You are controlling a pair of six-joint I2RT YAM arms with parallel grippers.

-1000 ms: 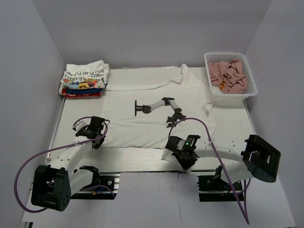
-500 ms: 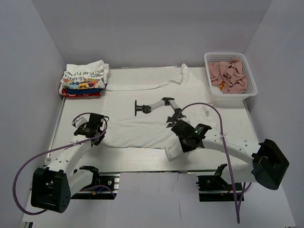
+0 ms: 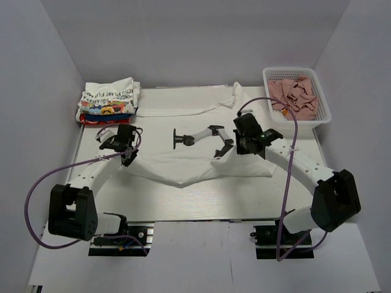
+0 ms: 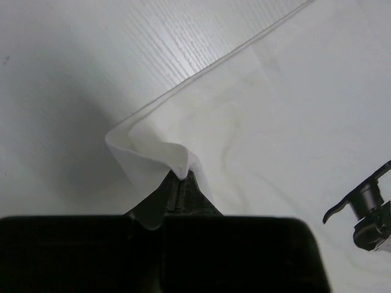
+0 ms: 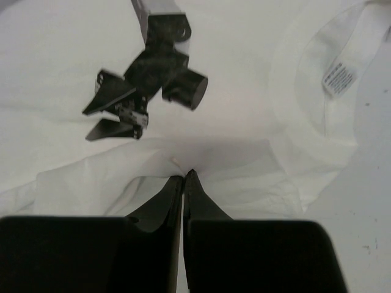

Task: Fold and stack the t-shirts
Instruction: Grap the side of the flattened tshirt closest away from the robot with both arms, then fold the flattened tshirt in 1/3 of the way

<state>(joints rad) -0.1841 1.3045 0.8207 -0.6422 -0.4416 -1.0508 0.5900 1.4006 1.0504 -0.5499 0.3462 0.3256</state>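
A large white t-shirt (image 3: 183,116) lies spread on the table, its near side lifted and folded back toward the middle. My left gripper (image 3: 125,148) is shut on the shirt's left hem corner; the left wrist view shows the cloth (image 4: 293,110) pinched at the fingertips (image 4: 181,178). My right gripper (image 3: 244,143) is shut on the shirt's near shoulder; the right wrist view shows the white fabric (image 5: 244,91) pinched at the tips (image 5: 184,174), near the collar label (image 5: 339,76). A stack of folded printed and red t-shirts (image 3: 109,101) sits at the far left.
A black and white robot arm is printed on the shirt between my grippers, also in the right wrist view (image 5: 153,73) and the left wrist view (image 4: 366,210). A white mesh basket (image 3: 269,91) of pinkish-brown cloths stands far right. Bare table (image 3: 201,201) lies near.
Both grippers have carried the shirt's near side away from the front edge toward the far side. The right arm swung farthest, up past the printed arm. That side now folds over the shirt.
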